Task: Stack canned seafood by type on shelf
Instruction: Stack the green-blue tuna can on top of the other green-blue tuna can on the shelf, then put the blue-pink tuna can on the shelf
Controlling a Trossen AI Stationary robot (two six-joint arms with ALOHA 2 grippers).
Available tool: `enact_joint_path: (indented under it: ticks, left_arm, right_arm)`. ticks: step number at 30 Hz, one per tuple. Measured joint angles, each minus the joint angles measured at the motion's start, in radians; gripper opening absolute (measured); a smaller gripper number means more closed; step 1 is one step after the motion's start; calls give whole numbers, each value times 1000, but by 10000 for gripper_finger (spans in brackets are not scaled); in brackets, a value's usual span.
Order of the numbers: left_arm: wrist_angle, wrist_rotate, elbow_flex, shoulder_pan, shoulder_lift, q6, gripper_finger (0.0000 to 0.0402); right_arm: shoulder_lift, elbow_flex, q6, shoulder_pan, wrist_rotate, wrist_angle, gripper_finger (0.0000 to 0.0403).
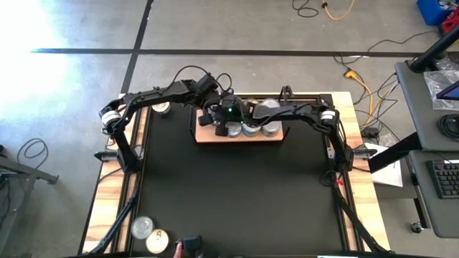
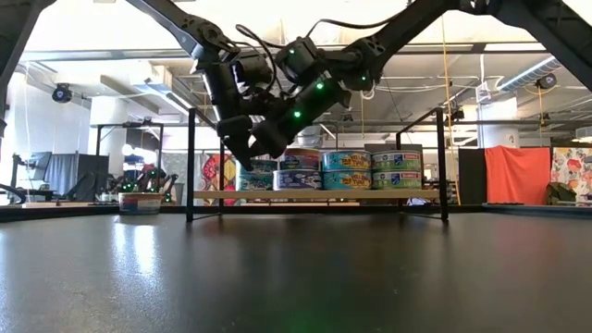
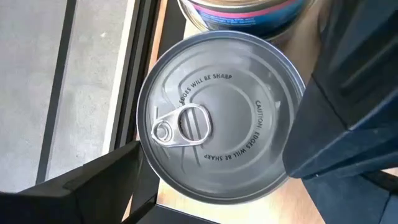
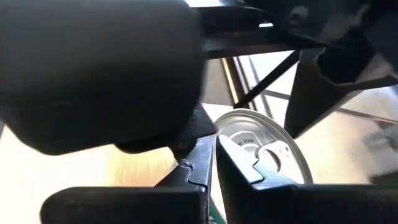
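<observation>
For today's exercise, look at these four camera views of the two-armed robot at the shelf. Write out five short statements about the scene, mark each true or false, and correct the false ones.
1. Both grippers are over the shelf. True.
2. The left gripper is shut tight with nothing between its fingers. False: its fingers stand open on either side of a silver-lidded tin.
3. The right gripper is shut. True.
4. No tins remain off the shelf. False: two tins sit at the table's near left corner.
5. The tin's pull tab has been torn off. False: it lies flat on the lid.
</observation>
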Motion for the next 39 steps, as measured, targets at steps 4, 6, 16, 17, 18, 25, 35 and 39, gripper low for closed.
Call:
enact_joint_path:
  ticks: [4, 6, 16, 17, 18, 25, 35, 39]
  left_arm:
    - [-9, 2, 0, 0, 0, 0, 398]
    - [-13, 2, 0, 0, 0, 0, 398]
    - [-47, -1, 7, -2, 0, 13, 398]
    - [-52, -3, 10, -2, 0, 14, 398]
    - [-57, -2, 14, -2, -2, 14, 398]
    - [-92, 1, 61, -4, -44, -2, 398]
    - [-339, 58, 162, -51, -162, -149, 398]
    - [-357, 78, 135, -155, -281, -235, 393]
  right_arm:
    - [-2, -1, 6, 24, 100, 8, 17]
    - [-2, -1, 13, 30, 160, 8, 17]
    - [-2, -1, 75, 29, 312, -1, 17]
    - [-2, -1, 80, 29, 310, -4, 17]
    - [-2, -1, 80, 29, 299, -10, 17]
    - [-1, -1, 112, 29, 244, -66, 17]
    - [-21, 0, 118, 44, 243, -36, 18]
    - [-69, 22, 126, 60, 243, -6, 18]
